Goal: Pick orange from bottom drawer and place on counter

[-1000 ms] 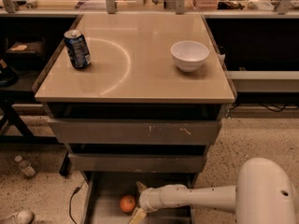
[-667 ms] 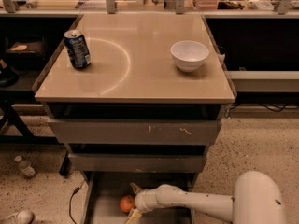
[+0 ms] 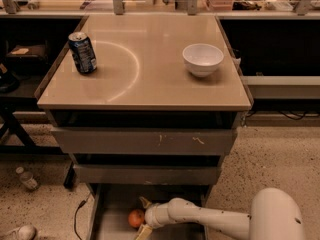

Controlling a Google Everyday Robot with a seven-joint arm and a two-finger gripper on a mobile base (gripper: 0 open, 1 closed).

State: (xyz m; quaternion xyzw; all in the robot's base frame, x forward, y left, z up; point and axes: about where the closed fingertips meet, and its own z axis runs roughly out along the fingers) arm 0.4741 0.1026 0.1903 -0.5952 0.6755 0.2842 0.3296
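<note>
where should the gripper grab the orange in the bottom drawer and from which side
Take the orange across its middle, its widest part: it is round and smooth, so an off-centre pinch would likely slip. Come in slanting down from the picture's right, where the gripper sits open in the bottom drawer, one finger either side of it.

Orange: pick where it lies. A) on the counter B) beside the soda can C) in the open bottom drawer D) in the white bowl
C: the orange sits on the floor of the bottom drawer, with the claw open, down in the drawer next to it.
</note>
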